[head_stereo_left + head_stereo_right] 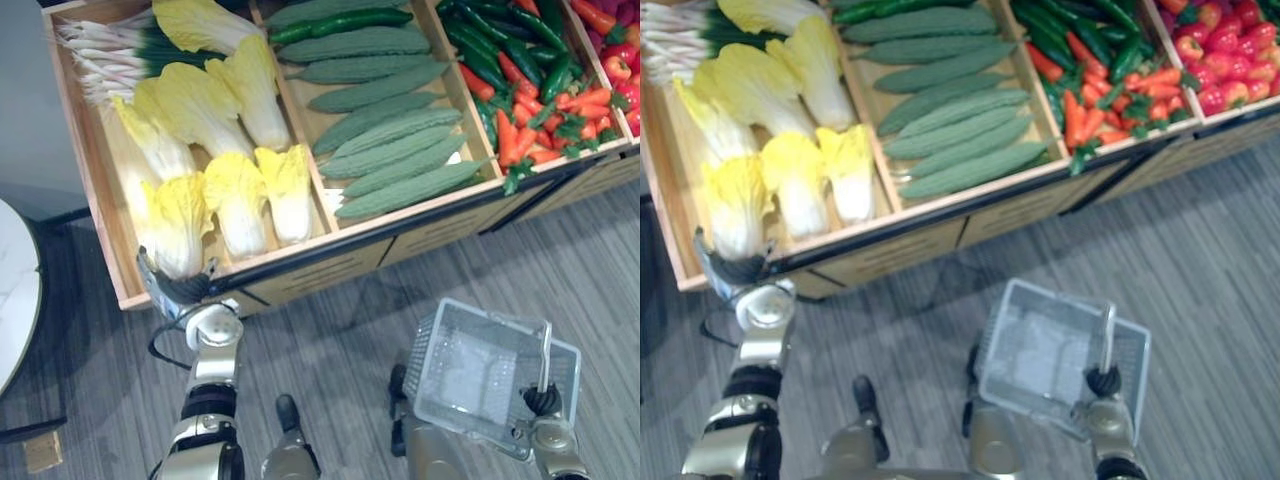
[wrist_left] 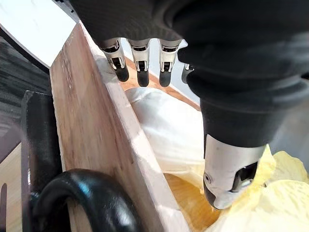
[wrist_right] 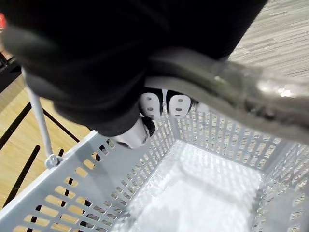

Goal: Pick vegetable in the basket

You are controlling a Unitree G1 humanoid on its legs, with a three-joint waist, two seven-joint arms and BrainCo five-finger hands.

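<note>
Several pale yellow napa cabbages (image 1: 180,225) lie in the left compartment of the wooden display crate (image 1: 95,190). My left hand (image 1: 178,285) reaches over the crate's front left corner. Its fingers (image 2: 140,67) are straight and its thumb (image 2: 227,179) stands apart just above a cabbage (image 2: 169,130), holding nothing. A grey plastic basket (image 1: 430,350) hangs empty at the lower right above the floor. My right hand (image 1: 545,402) is shut on the basket handle (image 3: 241,92), with the basket's slotted wall (image 3: 72,193) below it.
Green bitter gourds (image 1: 390,150) fill the middle compartment, with red and green chillies (image 1: 530,90) to their right. Spring onions (image 1: 100,50) lie at the back left. A black rail (image 1: 330,250) runs along the crate's front. A white round table (image 1: 15,280) stands at the left.
</note>
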